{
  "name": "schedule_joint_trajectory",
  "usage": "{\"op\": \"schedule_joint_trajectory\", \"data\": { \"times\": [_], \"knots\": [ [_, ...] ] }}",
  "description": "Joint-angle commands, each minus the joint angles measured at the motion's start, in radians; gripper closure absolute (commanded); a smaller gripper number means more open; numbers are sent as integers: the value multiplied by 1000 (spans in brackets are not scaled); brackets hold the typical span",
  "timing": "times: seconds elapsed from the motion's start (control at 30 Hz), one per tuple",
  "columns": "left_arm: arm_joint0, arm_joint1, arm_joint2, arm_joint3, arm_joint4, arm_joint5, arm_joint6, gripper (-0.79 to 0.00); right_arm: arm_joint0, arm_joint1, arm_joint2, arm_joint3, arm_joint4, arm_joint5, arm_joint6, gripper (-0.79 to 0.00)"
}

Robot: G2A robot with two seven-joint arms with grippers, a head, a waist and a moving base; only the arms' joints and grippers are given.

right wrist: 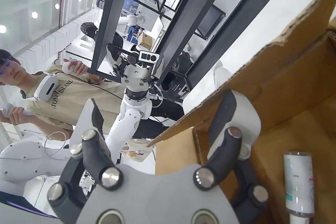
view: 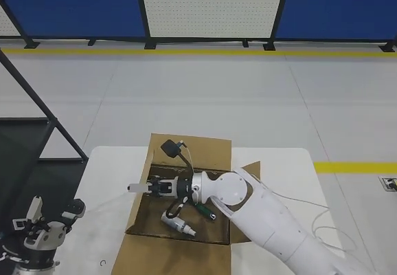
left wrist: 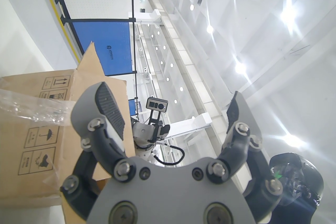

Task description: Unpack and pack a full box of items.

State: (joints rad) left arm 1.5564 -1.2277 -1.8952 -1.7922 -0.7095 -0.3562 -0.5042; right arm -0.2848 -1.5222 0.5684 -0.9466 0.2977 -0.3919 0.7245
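Observation:
An open cardboard box (view: pixel 174 258) stands on the white table (view: pixel 109 180). Inside lie a white and grey roller bottle (view: pixel 178 224) (right wrist: pixel 299 183) and a green-tipped item (view: pixel 202 209). My black right wrist camera with a cable (view: pixel 172 147) is above the far flap. My right gripper (view: pixel 143 186) (right wrist: pixel 160 101) is open at the box's left wall, whose cardboard edge (right wrist: pixel 262 78) runs between its two fingers. Beyond the table's left front corner, my left gripper (view: pixel 54 208) (left wrist: pixel 170 96) is open, points upward and holds nothing. The box's printed side (left wrist: pixel 31 109) is beside it.
A black metal rack (view: pixel 20 134) stands left of the table. Crumpled clear plastic film (left wrist: pixel 34 107) lies against the box's outer side near the left gripper. Bare table shows left of the box (view: pixel 106 206) and at the right (view: pixel 288 172).

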Motion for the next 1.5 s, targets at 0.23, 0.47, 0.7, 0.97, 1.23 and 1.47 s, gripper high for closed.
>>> {"op": "schedule_joint_trajectory", "data": {
  "times": [0.23, 0.47, 0.7, 0.97, 1.23, 1.47],
  "knots": [
    [1, 0, -1, 0, -2, 1, 1, -785, 0, 0, 0, 1, 1, 1, 2, -785],
    [0, 2, -10, -8, 18, 22, 8, -785, -25, -7, -1, -28, -69, 63, -90, -785],
    [33, 4, -34, 6, 21, 21, -31, -785, 42, -69, -48, -31, -172, 232, -241, -785],
    [91, 0, -60, 35, -23, -17, -66, -785, 160, -170, -94, 99, -149, 293, -213, -785],
    [147, 1, -74, 47, -12, -55, -176, -785, 231, -287, -144, 302, -104, 215, -148, -785],
    [155, -5, -16, -5, 180, -153, -132, -785, 254, -367, -152, 449, -74, 128, -113, -785]
  ]
}}
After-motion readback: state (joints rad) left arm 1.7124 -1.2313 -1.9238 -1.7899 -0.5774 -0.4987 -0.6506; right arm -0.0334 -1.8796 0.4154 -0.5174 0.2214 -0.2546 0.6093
